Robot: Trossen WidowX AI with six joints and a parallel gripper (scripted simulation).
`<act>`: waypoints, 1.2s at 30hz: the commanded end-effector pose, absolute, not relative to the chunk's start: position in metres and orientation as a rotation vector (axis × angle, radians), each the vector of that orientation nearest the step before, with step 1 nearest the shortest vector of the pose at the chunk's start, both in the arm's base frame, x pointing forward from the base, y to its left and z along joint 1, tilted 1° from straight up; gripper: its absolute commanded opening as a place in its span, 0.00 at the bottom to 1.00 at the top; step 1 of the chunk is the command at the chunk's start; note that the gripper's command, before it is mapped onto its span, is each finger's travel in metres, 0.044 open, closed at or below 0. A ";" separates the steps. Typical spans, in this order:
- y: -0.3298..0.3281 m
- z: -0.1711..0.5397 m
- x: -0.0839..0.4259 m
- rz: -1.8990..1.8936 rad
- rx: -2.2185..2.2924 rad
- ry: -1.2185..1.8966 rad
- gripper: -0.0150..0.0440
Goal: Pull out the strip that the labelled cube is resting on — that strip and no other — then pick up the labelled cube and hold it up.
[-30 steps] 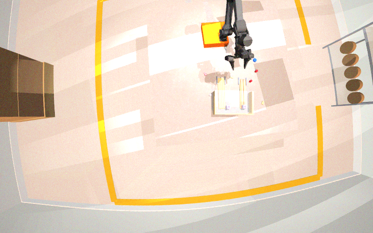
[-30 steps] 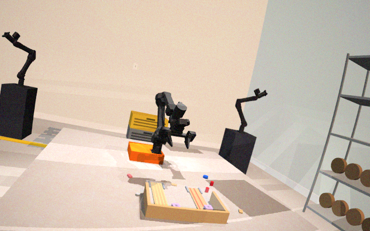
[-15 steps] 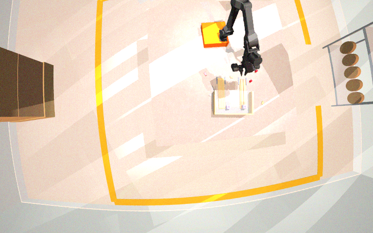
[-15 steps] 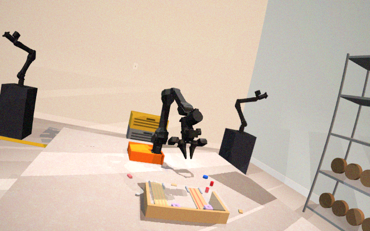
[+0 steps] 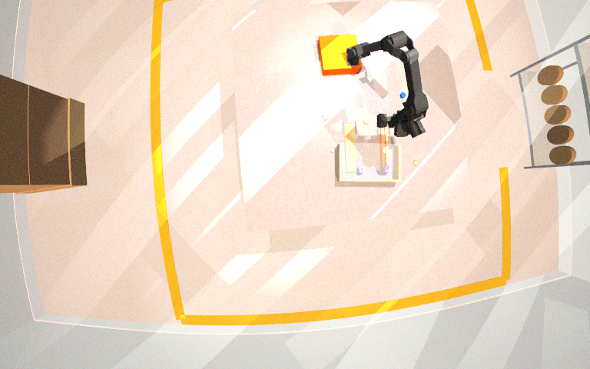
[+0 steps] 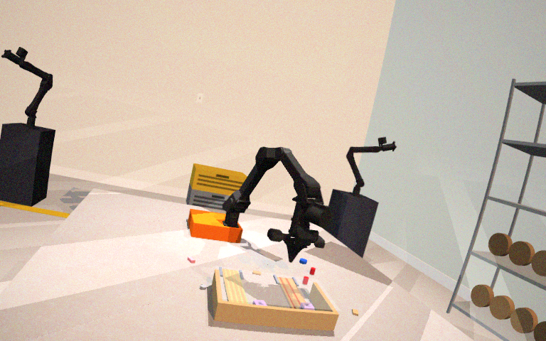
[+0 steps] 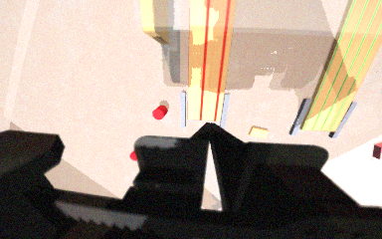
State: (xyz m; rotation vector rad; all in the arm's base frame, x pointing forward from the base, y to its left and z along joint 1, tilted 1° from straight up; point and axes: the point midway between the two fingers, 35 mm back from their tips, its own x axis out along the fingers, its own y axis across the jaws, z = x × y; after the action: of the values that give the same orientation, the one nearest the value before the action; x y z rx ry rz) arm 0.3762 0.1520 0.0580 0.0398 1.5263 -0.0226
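Just beyond the shut, empty claw (image 7: 210,130) lies the near end of the red-lined strip (image 7: 209,60).

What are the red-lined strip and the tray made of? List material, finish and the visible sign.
Red-lined strip: looks like thin, matte, pale card or wood; flat with printed red lines.
Tray: looks like matte light wood or board; thick, plain tan walls.
Neither is certain.

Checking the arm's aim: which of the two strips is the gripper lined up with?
The red-lined strip; its near end sits just ahead of the shut gripper. The green-lined strip lies off to the side.
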 end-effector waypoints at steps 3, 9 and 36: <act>0.154 0.055 0.378 -0.039 0.047 1.545 0.25; 0.155 0.045 0.380 -0.039 0.047 1.545 0.25; 0.155 0.001 0.383 -0.039 0.047 1.545 0.25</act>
State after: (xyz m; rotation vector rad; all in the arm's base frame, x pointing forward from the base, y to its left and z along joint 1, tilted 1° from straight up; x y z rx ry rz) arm 0.3840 0.1558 0.0084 0.0456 1.5374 -0.0357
